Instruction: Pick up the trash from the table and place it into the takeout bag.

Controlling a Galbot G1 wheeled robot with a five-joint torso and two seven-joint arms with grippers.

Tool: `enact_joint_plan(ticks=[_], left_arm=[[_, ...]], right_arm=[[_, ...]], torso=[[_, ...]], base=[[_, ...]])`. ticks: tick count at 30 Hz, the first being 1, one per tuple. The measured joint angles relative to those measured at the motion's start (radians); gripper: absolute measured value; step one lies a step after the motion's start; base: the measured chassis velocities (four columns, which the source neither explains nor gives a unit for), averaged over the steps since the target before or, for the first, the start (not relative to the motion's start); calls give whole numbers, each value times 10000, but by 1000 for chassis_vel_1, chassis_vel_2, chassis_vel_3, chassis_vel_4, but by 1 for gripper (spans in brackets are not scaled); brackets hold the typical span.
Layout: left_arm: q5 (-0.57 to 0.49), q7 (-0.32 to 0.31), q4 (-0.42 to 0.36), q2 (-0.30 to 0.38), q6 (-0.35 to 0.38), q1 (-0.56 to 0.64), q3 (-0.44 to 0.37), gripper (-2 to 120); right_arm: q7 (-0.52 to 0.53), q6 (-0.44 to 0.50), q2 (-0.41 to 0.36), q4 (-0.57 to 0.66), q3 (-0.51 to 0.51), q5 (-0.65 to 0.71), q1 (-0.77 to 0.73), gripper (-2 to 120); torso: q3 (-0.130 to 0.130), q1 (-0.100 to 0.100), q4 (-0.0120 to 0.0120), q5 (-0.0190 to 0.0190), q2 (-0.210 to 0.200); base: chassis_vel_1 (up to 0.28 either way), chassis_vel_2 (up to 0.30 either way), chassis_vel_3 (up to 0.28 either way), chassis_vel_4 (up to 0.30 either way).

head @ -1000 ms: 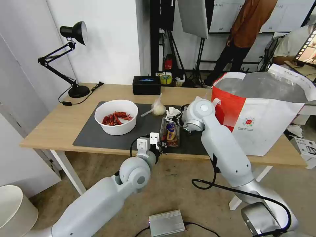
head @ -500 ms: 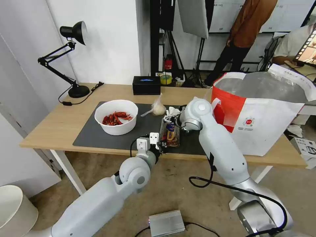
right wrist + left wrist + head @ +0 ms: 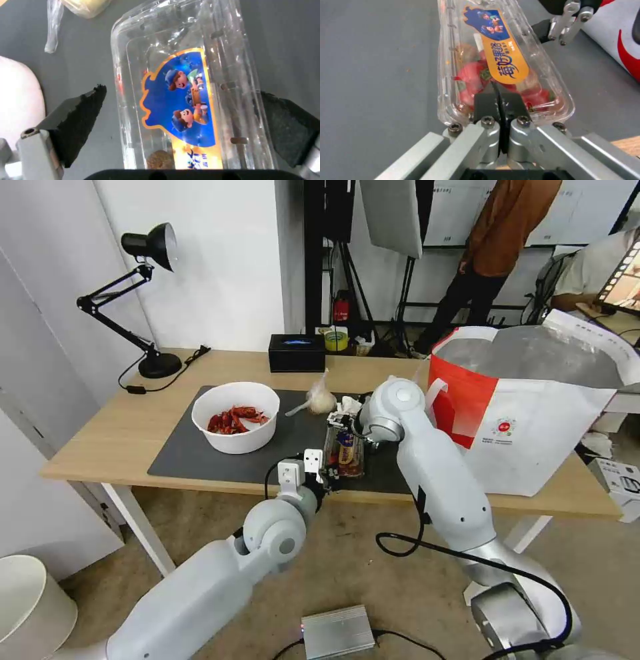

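1. Light wood is what I see across the table; its dark grey mat carries most of the trash.
2. The takeout bag stands at the right end, mouth up and foil lining showing; I judge it was set there as an easy drop.
3. The white bowl of crayfish shells sits left on the mat, well apart from both arms.
4. The clamshell box lies at the mat's near edge, between the bowl and the bag; the knotted bag and crumpled tissue lie just beyond it.
5. My right gripper straddles the box's far end, pads wide and off the plastic.
6. My left gripper has its pads pinched together on the box's near rim; I judge that steadies it.
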Motion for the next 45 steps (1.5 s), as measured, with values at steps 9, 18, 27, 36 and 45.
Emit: enact_joint_plan(ticks=[9, 18, 27, 36, 45], left_arm=[[7, 0, 3, 29, -134, 47, -1, 0], [10, -3, -61, 29, -136, 86, -14, 0], [15, -19, -84, 50, -137, 125, -56, 0], [33, -24, -85, 26, -145, 131, -57, 0], [33, -31, -118, 31, -171, 104, -108, 0]], right_arm=[[7, -1, -74, -16, 25, -115, -53, 100], [-25, -8, -113, 29, 65, -101, -141, 100], [-30, -10, -87, -6, 127, -109, -174, 80], [-76, -8, -74, -33, 181, -119, -203, 53], [-148, -4, -45, -47, 182, -102, -183, 32]], torso=[[0, 0, 0, 0, 0], [-2, -1, 1, 0, 0], [-5, -6, -9, -4, 3], [-3, -6, -10, -1, 2], [2, 3, 7, 4, -3]], base=[[0, 0, 0, 0], [0, 0, 0, 0], [0, 0, 0, 0], [0, 0, 0, 0], [0, 0, 0, 0]])
